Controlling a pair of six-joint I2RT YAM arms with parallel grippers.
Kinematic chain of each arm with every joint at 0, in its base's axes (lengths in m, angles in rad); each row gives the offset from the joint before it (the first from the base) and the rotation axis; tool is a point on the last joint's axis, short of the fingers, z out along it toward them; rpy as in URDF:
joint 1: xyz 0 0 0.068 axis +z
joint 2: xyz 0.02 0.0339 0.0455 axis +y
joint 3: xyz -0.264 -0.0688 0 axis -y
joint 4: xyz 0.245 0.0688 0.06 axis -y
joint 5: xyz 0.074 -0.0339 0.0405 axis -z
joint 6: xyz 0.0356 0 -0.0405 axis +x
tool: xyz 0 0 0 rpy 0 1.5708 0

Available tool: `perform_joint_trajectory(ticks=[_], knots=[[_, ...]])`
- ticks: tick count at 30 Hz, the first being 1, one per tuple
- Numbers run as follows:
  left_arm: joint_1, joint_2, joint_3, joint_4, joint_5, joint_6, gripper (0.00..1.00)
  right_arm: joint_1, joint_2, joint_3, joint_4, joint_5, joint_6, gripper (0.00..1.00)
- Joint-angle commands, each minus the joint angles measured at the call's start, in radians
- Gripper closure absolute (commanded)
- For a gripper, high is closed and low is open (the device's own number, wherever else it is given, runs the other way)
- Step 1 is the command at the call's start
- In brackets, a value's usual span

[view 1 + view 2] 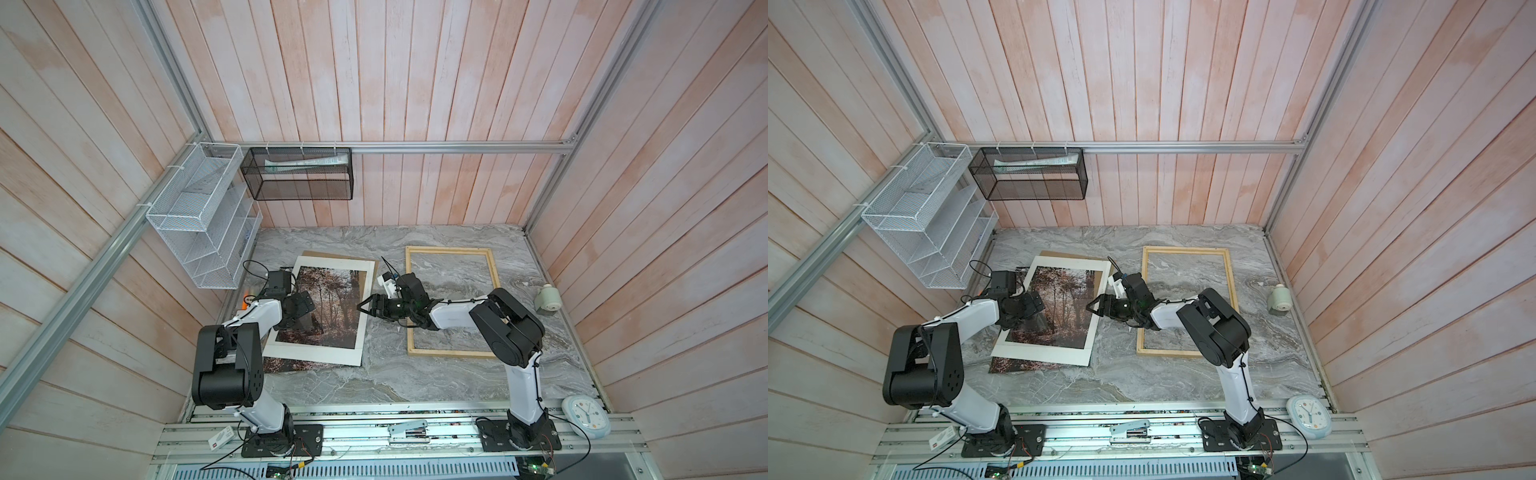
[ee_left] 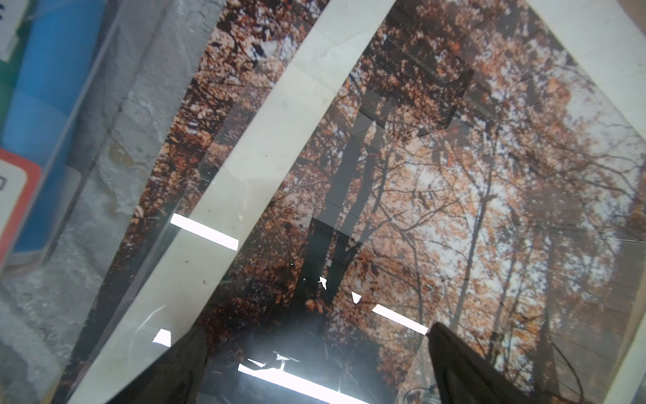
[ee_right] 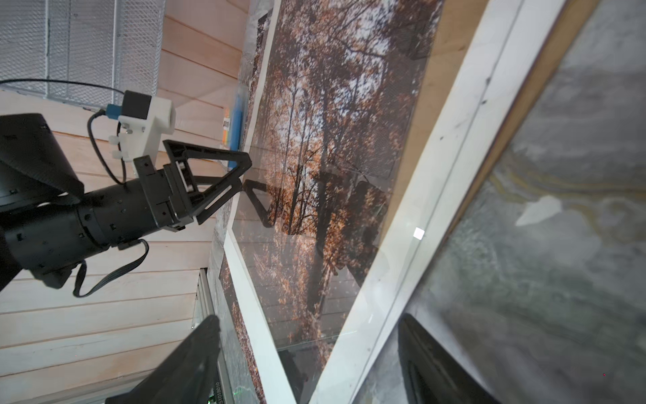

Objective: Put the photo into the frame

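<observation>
Marble table (image 1: 415,374) bears the frame (image 1: 449,352) and, seemingly, the photo (image 1: 332,299).

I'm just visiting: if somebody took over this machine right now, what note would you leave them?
Grippers: the left gripper is open, low over the left side of the photo. The right gripper is open, at the right edge of the white mat.
Things: the photo lies under the white mat. The frame lies empty on the table to its right.
Done: nothing placed yet.
Left: free the photo and lay it in the frame.
</observation>
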Motion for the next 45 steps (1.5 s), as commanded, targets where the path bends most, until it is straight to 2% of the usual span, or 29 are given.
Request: perform_joint_trajectory(ticks=[1, 17, 34, 39, 45], knots=[[0.004, 0.014, -0.015, 0.014, 0.009, 0.005, 0.00, -0.012, 0.030, 0.040, -0.043, -0.004, -0.030, 0.20], [0.004, 0.022, -0.011, 0.023, 0.037, 0.009, 0.00, -0.033, 0.095, 0.114, -0.023, -0.044, 0.013, 0.20], [0.003, 0.010, -0.024, 0.028, 0.040, 0.007, 0.00, -0.042, 0.113, 0.116, 0.037, -0.070, 0.059, 0.20], [0.004, -0.006, 0.008, 0.005, 0.008, 0.013, 0.00, -0.042, 0.105, 0.113, 0.038, -0.064, 0.062, 0.20], [0.003, 0.015, 0.099, -0.040, -0.091, 0.034, 0.00, -0.042, 0.104, 0.095, 0.078, -0.052, 0.100, 0.19]])
